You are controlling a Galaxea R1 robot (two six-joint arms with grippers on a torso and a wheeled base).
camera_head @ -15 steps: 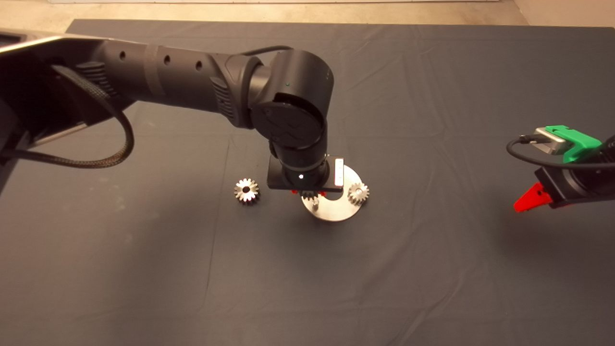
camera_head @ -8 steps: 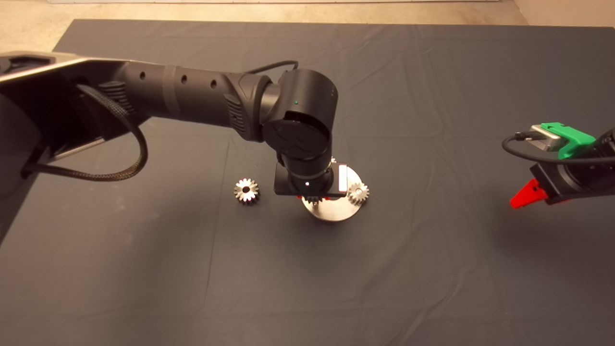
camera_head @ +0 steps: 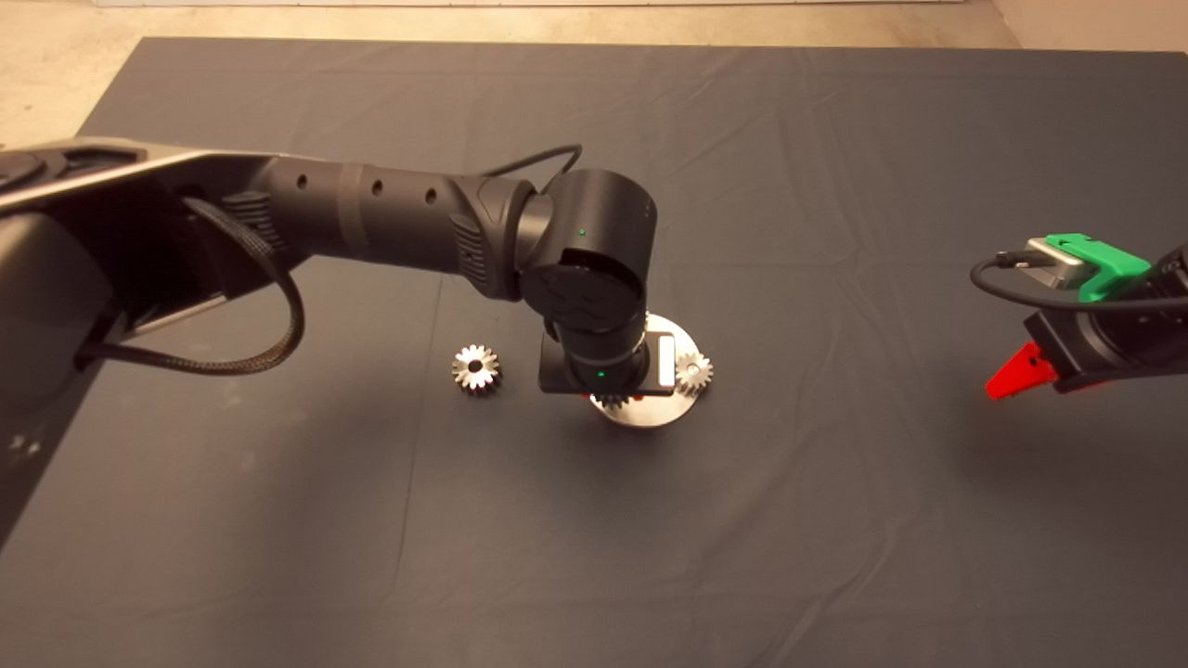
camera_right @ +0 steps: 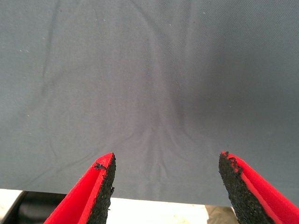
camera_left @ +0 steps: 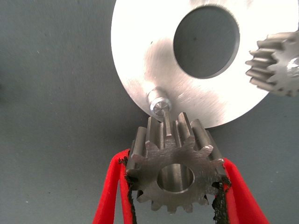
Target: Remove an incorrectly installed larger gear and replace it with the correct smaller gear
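The left end effector (camera_left: 175, 186) pinches the smaller gear (camera_left: 174, 169) between its two red fingers (camera_left: 111, 191), the black pads pressed against the teeth on either side. The gear hangs just above the edge of the round silver plate (camera_left: 154, 60), close to a short upright pin (camera_left: 159, 101) that stands bare on the plate. Another small gear (camera_left: 276, 64) sits on the far side of the plate, beyond its large round hole (camera_left: 206, 41). In the head view the left arm (camera_head: 371, 218) reaches in over the plate (camera_head: 650, 408), hiding most of it. The larger gear (camera_head: 476, 369) lies flat on the dark mat (camera_head: 835, 510) of the desk, just beside the plate and apart from it. The right end effector (camera_right: 166, 186) hovers off to the side over bare mat, its fingers spread wide.
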